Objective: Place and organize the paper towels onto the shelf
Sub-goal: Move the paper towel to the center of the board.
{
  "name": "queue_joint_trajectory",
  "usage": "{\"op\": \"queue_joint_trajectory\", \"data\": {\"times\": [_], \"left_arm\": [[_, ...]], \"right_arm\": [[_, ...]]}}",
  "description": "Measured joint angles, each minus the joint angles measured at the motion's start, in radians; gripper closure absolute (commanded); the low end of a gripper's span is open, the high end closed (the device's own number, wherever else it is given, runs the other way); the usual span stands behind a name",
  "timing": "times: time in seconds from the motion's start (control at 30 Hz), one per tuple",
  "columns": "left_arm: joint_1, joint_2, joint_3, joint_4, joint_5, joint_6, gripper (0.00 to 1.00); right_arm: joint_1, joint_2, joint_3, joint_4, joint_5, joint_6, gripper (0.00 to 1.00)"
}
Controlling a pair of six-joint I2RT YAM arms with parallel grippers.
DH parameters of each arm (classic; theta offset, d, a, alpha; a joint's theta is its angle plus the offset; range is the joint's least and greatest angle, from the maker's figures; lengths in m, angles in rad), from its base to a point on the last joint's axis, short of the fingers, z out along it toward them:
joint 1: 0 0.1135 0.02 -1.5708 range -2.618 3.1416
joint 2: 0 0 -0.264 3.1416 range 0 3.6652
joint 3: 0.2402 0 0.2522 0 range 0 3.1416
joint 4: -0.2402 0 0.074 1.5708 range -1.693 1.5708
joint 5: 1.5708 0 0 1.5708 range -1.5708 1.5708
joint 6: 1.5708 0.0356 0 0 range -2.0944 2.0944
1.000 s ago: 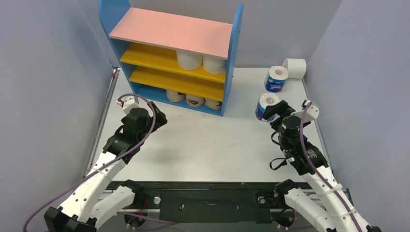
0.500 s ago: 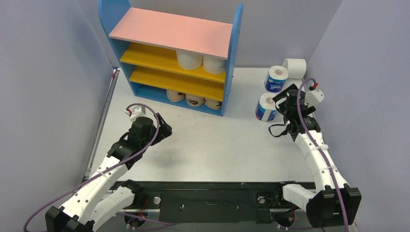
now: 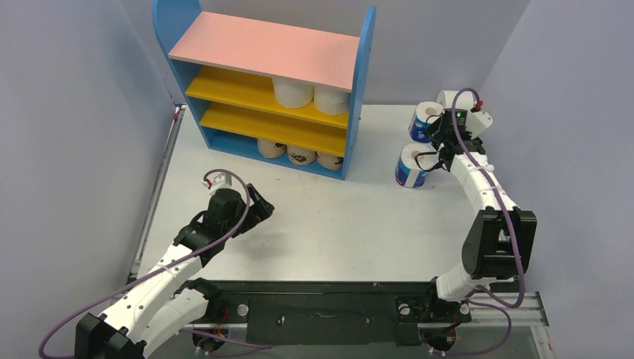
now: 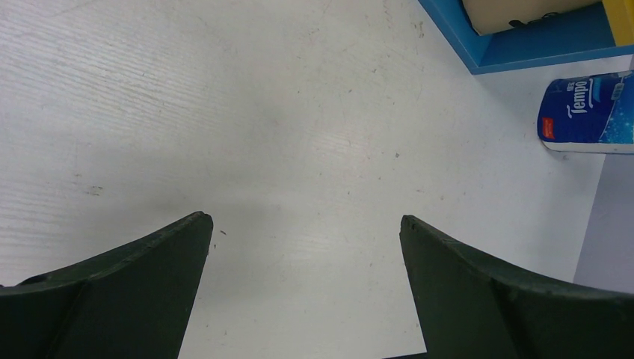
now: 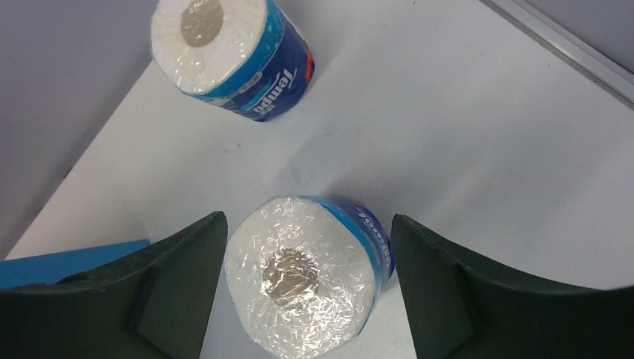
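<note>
Our right arm reaches far out toward the desk's far right corner. The right tool slants down, open astride an upright blue-wrapped roll; we cannot tell whether its fingers touch the wrap. A second blue-wrapped roll stands near it. Our left arm sits folded low over the near left, the left tool spread wide above the desk. The shelf stands at the far edge.

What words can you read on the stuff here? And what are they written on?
"Tempo": blue wrapper of the farther roll, right wrist view.
"Tempo", partly hidden: nearer roll, same view.
"Tempo": blue-wrapped roll, left wrist view.
Smaller print on the wrappers: too blurred to read.
Black prints on the tan rolls: too small to read.
</note>
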Motion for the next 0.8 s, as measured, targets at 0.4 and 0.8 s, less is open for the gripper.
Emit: {"op": "queue_joint_trajectory", "data": {"times": [0.4,0.8], "left_arm": [[-0.002,0.006,-0.056,0.055,0.028,-0.059,0.04],[-0.005,0.012,-0.085,0.09,0.059,-0.073,0.04]], "right_arm": [[0.006,0.042,-0.024,-0.044,-0.059,-0.076,0.25],[0.014,0.043,-0.076,-0.074,-0.082,-0.098,0.28]]}}
